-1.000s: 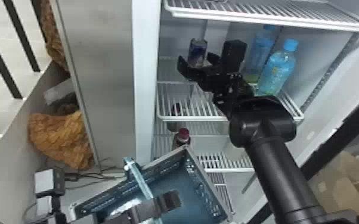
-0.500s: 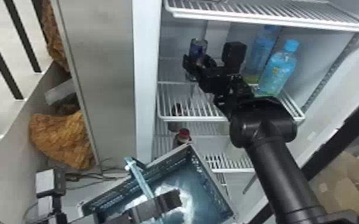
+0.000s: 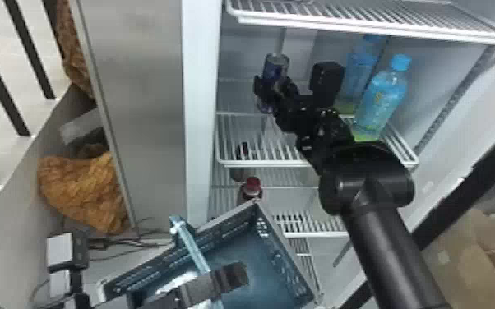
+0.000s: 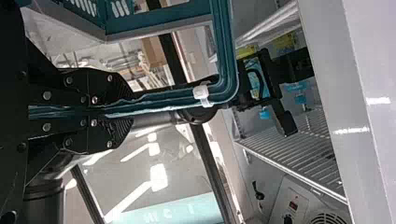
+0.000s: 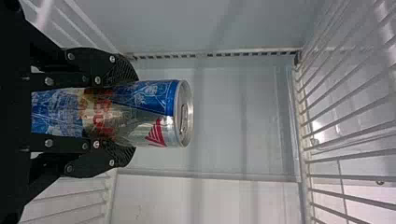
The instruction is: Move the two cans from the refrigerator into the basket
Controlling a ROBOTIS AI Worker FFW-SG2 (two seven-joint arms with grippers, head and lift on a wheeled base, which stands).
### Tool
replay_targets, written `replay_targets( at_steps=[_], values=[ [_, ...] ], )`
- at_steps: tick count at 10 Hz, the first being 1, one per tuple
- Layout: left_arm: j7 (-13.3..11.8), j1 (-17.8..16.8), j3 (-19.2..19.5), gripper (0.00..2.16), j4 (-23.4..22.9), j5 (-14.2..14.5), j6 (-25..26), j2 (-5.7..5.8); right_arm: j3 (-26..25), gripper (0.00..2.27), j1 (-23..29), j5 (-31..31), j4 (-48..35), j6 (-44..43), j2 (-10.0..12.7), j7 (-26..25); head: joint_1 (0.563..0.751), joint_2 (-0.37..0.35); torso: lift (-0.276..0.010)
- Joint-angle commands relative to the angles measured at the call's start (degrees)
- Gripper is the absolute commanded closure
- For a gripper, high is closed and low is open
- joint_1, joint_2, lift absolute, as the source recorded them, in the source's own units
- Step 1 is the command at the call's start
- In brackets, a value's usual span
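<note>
"Where is the can (image 3: pixel 276 65) now?"

"In the right claw (image 3: pixel 272 88), inside the refrigerator (image 3: pixel 201 102). The claw is narrowed onto it, a finger on each side of its body"

"And which way does it point?"

"Lid up. It stands upright, its long axis running up and down between the fingers, crosswise to the way they reach in. The lid end with the pull tab sticks out above the claw and faces the upper wire shelf (image 3: pixel 361 20). A bit of the lower end shows below the fingers, over the wire shelf (image 3: pixel 259 162) beneath. I can't tell whether its base touches that shelf"

"Colours?"

"Blue and silver, with red lettering along the side"

"What about the left claw (image 3: pixel 223 280)?"

"That one is closed on the handle (image 3: pixel 193 244) of the basket (image 3: pixel 287 246). In the left wrist view the teal bar runs right in between its fingers (image 4: pixel 116 86). The basket sits lower than the right claw, in front of the refrigerator, with its open side up"

"Anything else near the right claw?"

"Two blue-capped bottles (image 3: pixel 382 98) upright to its right, one behind the other, and a red-capped bottle (image 3: pixel 253 185) well below it, just beside the basket's far corner in the head view"
</note>
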Motion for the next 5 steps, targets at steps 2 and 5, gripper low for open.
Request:
replay_targets(
  at_steps=[2, 5],
  values=[
    [0.0, 0.0, 0.0, 1.20, 0.0, 0.1, 0.0, 0.01, -0.2, 1.24, 5.3, -2.0, -9.0, 2.2, -1.0, 0.0, 0.695, -0.168, -0.035],
    [0.0, 0.0, -0.2, 1.20, 0.0, 0.0, 0.0, 0.19, -0.6, 1.24, 11.5, -3.9, -18.4, 5.7, -2.2, 0.0, 0.695, -0.170, -0.035]
  ],
)
